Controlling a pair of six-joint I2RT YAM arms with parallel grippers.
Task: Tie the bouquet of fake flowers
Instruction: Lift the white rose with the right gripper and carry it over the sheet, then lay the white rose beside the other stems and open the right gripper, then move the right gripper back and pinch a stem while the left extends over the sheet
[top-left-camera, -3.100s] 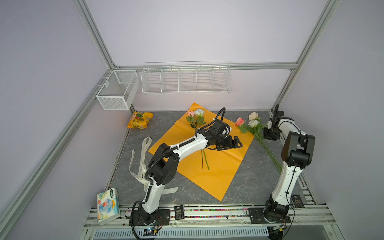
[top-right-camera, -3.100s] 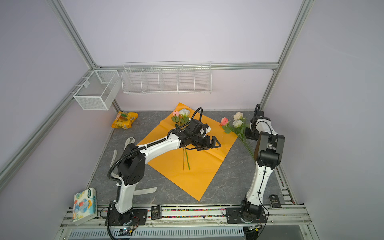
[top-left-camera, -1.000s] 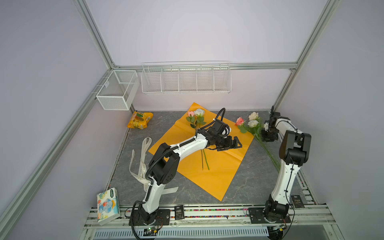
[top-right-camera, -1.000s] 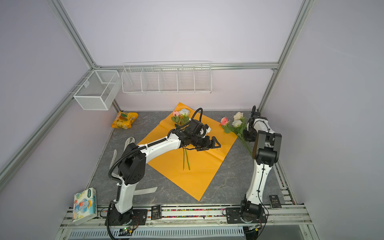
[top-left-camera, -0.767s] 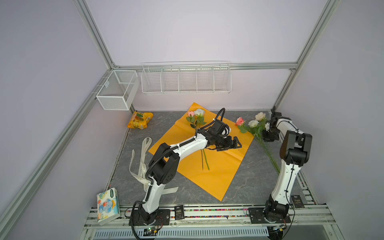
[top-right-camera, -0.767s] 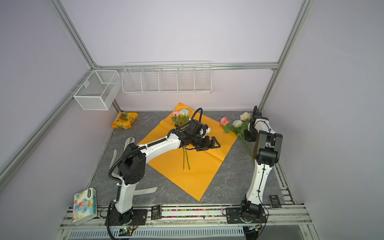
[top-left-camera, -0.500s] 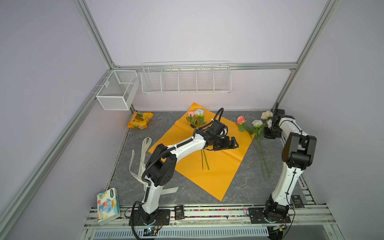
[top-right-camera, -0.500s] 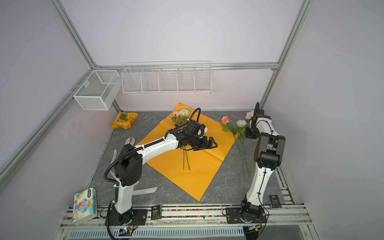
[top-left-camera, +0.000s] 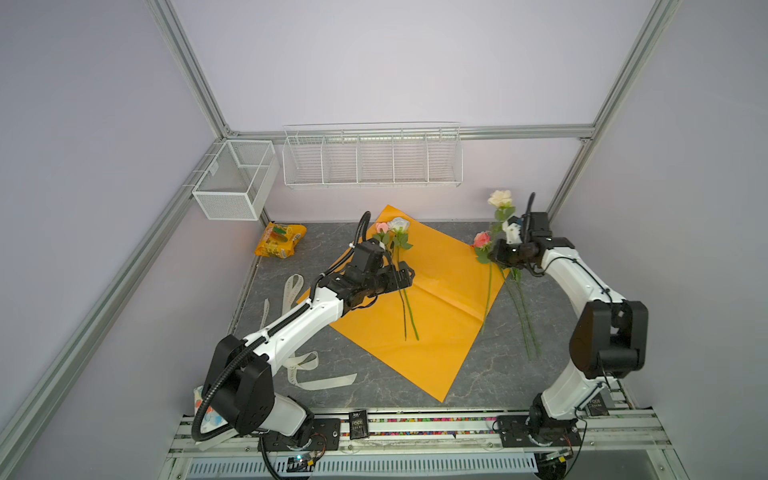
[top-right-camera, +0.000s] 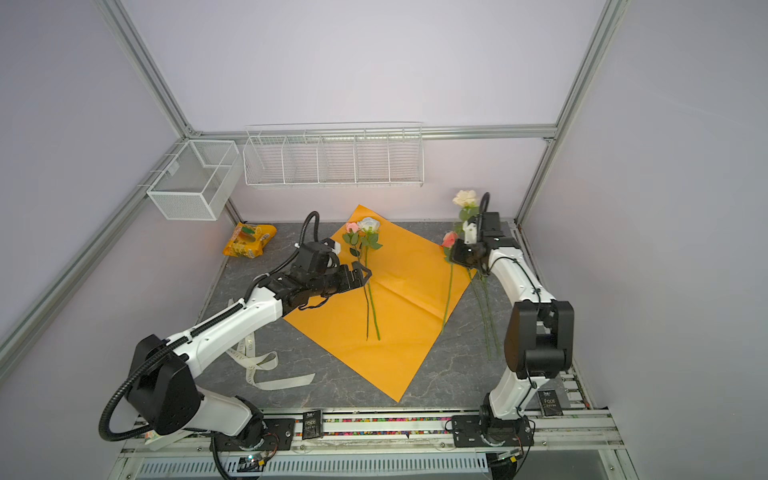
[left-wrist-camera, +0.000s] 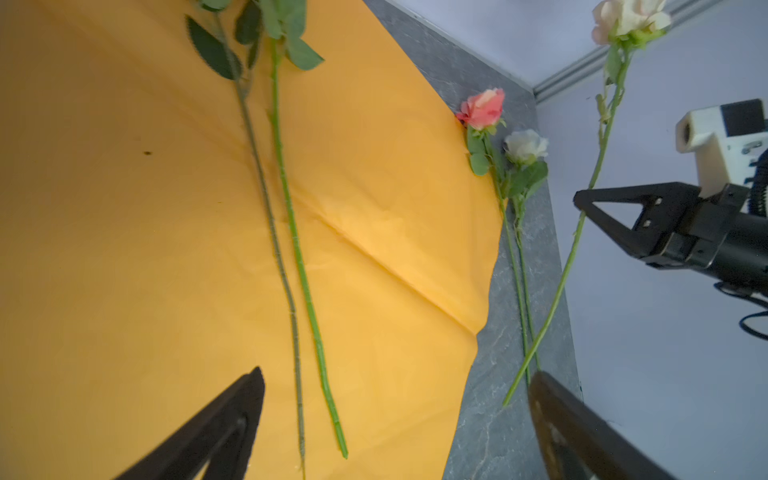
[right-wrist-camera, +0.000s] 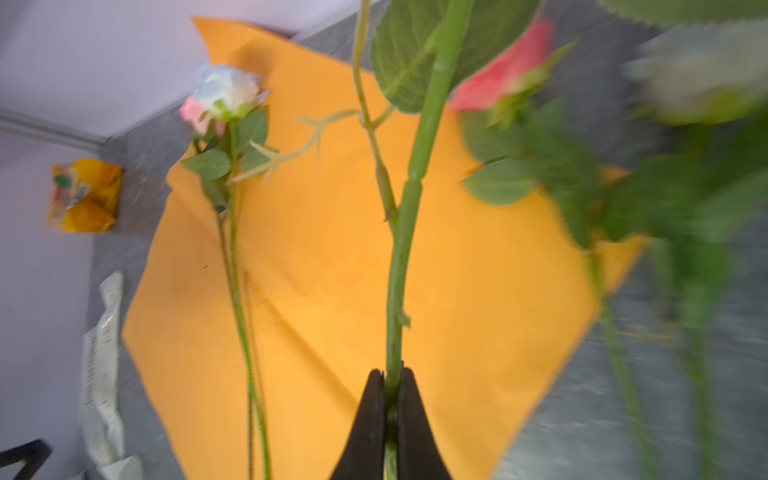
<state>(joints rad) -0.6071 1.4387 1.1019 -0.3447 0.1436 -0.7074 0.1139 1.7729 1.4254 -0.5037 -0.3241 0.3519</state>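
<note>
Clamped right tool (right-wrist-camera: 390, 376) onto long green stem of cream fake rose (top-left-camera: 500, 198), lifted it off grey counter (top-left-camera: 478, 374); third bloom likely bound for orange paper sheet (top-left-camera: 449, 299). Left tool (top-left-camera: 405, 277) gaping.

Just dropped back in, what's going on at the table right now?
The right hand is shut on the stem of a cream rose, holding its bloom up near the back right corner. The left hand is open, hovering over the orange paper beside two roses lying on it. A pink rose and a white rose lie by the paper's right corner. The ribbon lies on the table to the left, untouched; nothing is tied yet.
</note>
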